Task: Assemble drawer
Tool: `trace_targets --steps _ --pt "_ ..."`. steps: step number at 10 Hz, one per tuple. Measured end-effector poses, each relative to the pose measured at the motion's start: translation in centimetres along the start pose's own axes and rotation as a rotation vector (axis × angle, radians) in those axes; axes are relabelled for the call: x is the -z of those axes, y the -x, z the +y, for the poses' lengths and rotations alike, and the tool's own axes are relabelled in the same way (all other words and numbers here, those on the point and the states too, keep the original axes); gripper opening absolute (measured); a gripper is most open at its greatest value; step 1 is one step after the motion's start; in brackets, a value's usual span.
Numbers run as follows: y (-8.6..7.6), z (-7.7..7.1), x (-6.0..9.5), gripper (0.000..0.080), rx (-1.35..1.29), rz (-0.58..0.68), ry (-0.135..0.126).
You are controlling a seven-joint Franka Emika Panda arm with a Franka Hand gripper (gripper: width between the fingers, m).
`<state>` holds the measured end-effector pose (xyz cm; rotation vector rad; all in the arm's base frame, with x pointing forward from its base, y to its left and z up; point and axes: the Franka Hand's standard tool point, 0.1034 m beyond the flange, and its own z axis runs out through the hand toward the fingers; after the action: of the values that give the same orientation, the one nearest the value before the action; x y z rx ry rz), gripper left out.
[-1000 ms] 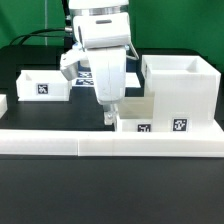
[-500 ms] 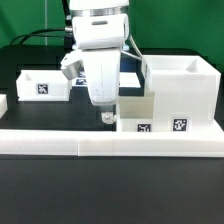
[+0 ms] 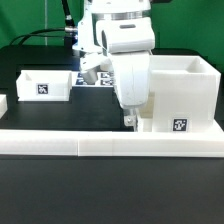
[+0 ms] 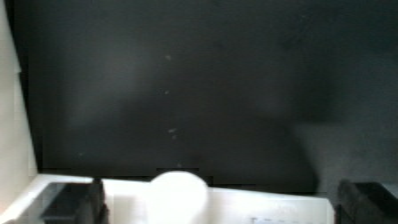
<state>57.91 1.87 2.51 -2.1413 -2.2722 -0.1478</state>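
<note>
The tall white drawer housing (image 3: 182,88) stands at the exterior view's right, with a tag low on its front. One small tray box (image 3: 147,120) sits at its lower left side, mostly slid inside it. In the wrist view my gripper (image 4: 214,205) is open. Its dark fingers (image 4: 71,205) stand wide apart on either side of this tray's round white knob (image 4: 178,188) and white face (image 4: 267,207). I cannot tell whether they touch it. The second tray box (image 3: 45,85) sits apart at the exterior view's left.
The long low white rail (image 3: 100,144) runs across the front of the table. The marker board (image 3: 92,78) lies behind the arm. A white edge (image 4: 15,100) runs along one side of the wrist view over the dark table.
My gripper has moved toward the exterior view's right, and the near tray has slid into the housing's left side. The housing now covers most of the near tray and its tag.
</note>
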Motion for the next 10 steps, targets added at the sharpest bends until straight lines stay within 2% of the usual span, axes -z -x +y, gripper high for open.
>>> trace_targets --steps 2,4,5,7,8,10 --pt "-0.2 0.0 -0.1 0.0648 0.007 0.0 -0.001" --pt "-1.4 0.1 -0.4 0.0648 0.046 -0.003 -0.001" --pt "-1.4 0.1 -0.3 0.0648 0.04 -0.01 -0.009" --pt "-1.4 0.1 -0.1 0.0648 0.03 -0.019 -0.043" --pt "-1.2 0.2 0.2 0.0648 0.027 -0.021 -0.044" --pt "0.6 -0.1 0.6 0.0648 0.002 -0.028 -0.036"
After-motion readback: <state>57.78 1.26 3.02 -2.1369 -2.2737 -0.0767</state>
